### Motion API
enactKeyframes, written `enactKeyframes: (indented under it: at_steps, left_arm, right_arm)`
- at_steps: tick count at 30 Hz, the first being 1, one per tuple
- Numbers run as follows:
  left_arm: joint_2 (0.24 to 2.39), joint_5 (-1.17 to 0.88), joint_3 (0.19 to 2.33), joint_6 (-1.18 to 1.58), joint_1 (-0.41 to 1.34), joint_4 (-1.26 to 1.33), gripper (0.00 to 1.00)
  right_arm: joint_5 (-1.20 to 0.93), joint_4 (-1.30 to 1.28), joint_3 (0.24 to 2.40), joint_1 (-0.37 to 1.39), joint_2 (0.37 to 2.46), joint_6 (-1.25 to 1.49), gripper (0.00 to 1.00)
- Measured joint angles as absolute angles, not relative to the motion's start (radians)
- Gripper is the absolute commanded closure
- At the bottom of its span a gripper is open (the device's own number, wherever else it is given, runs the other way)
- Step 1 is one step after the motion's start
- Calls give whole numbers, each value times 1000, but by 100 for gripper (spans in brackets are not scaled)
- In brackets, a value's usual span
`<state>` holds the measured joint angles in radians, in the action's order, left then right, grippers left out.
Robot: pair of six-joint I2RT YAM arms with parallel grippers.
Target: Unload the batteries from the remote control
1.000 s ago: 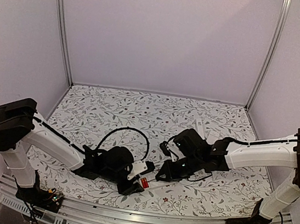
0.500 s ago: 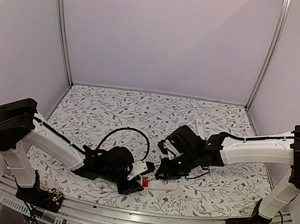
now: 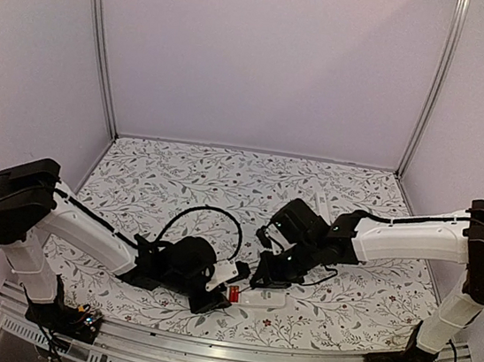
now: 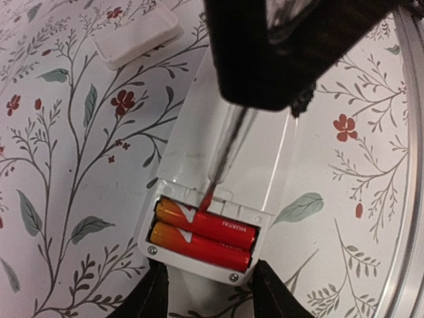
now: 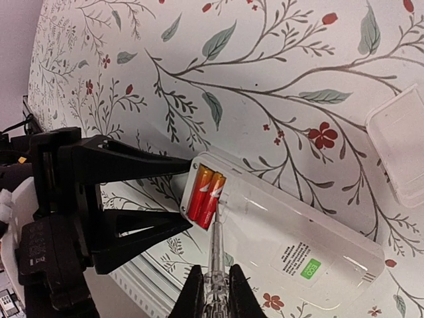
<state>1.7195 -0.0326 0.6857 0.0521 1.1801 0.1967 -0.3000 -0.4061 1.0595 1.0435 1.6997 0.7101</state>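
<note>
The left pincer (image 4: 211, 291) is clamped on one end of the remote (image 4: 232, 132), with a finger (image 4: 154, 295) at each corner of that end. The remote lies flat on the table (image 4: 59, 165), back side up, and runs straight away from this pincer. Its bay is open. The two batteries (image 4: 205, 235) sit in it side by side, just ahead of the left fingertips and crosswise to the remote. They are red with orange ends.

The right pincer (image 5: 215, 291) is closed on a tool (image 5: 215, 275) with a clear handle and a thin metal shaft. The tool points straight out from between its fingers, over the remote's back and toward the left pincer. The tip comes down at the bay's edge, by the battery farther from the left pincer and toward its orange end. Whether it touches the battery or only the rim, I cannot tell.

A small white cover (image 5: 401, 146) lies on the table off to the right of the right pincer, near the remote's far end and not touching it. A green label (image 5: 309, 268) shows on the remote's back, to the right of the tool.
</note>
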Motion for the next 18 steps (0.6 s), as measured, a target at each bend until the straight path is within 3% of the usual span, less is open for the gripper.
enactKeyframes:
  at_steps: [18]
  left_arm:
    - [1792,171,760,131,1137,207,54]
  right_arm:
    - [-292,-265,945,1026,1575,755,100]
